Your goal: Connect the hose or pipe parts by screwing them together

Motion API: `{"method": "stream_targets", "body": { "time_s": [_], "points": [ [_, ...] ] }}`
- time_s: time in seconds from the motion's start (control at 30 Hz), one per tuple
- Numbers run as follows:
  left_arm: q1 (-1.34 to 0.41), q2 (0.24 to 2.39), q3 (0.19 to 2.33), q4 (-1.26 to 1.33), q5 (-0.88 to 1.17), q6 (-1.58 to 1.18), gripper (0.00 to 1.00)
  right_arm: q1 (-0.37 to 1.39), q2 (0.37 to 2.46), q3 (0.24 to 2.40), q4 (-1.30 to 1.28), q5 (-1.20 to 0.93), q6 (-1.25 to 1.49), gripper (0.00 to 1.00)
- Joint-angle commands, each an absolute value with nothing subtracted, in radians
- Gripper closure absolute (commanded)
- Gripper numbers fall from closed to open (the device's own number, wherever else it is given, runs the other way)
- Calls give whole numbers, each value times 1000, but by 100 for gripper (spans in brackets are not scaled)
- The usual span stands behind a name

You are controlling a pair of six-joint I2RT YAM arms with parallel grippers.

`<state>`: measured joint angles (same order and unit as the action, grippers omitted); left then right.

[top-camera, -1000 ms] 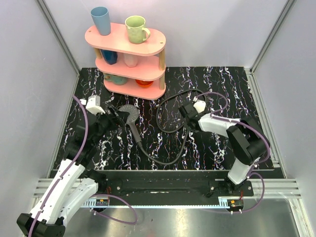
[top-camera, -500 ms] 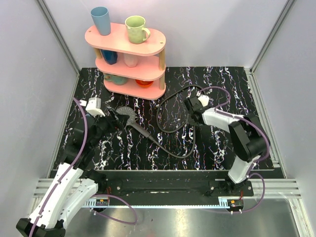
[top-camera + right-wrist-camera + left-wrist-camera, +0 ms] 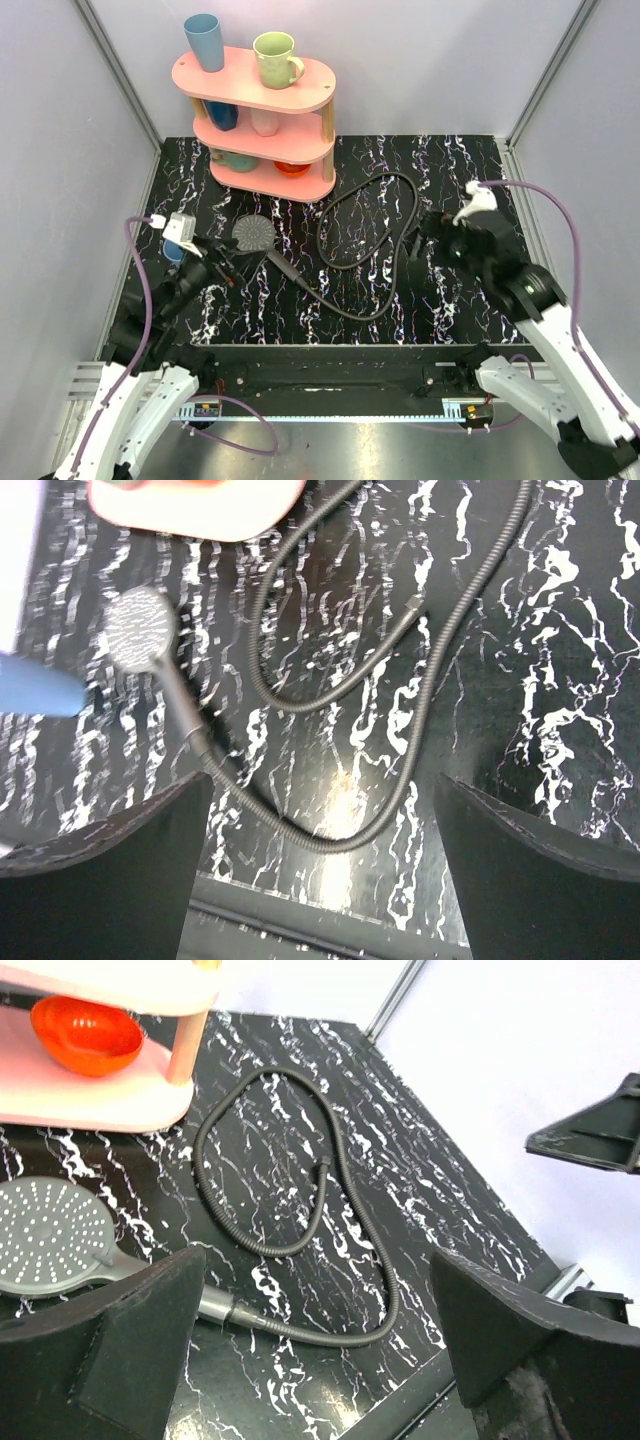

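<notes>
The shower head [image 3: 253, 232] lies face up on the black marbled table, its dark handle [image 3: 281, 266] pointing to the near right. The black hose [image 3: 352, 313] runs on from the handle's silver end [image 3: 215, 1303], sweeps right and curls into a loop [image 3: 360, 195] further back. My left gripper [image 3: 221, 266] hovers open just left of the handle, with nothing between its fingers [image 3: 130, 1350]. Right of the loop, my right gripper [image 3: 428, 240] hangs open and empty. From the right wrist I look down on the head [image 3: 140, 628] and the hose [image 3: 330, 845].
A pink three-tier shelf [image 3: 262, 90] with cups and mugs stands at the back left, and an orange bowl [image 3: 85, 1032] sits on its lowest tier. Grey walls close in the sides and back. A metal rail [image 3: 330, 395] runs along the near edge.
Both grippers have opened and the right has shifted a little to the right. The right let go of the hose. Both parts now rest on the table.
</notes>
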<state>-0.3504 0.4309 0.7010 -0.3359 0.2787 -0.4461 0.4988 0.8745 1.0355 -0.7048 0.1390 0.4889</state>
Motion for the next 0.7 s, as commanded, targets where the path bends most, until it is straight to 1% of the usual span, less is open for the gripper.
{"method": "stream_targets", "body": {
  "time_s": [0.0, 0.03, 0.07, 0.27, 0.43, 0.67],
  "points": [
    [-351, 352, 713, -287, 328, -451, 1, 497, 683, 1016, -807, 3, 454, 0],
    [-351, 336, 712, -291, 319, -446, 1, 497, 649, 1006, -805, -33, 456, 0],
    [-351, 321, 701, -296, 311, -445, 1, 497, 585, 1000, -805, -34, 463, 0],
    [-351, 258, 687, -337, 269, -404, 1, 495, 419, 950, -792, -26, 515, 0],
    [-351, 233, 687, -365, 239, -385, 1, 497, 377, 919, -798, -28, 514, 0],
    [-351, 207, 692, -393, 230, -380, 1, 497, 393, 928, -802, -31, 497, 0]
  ]
}}
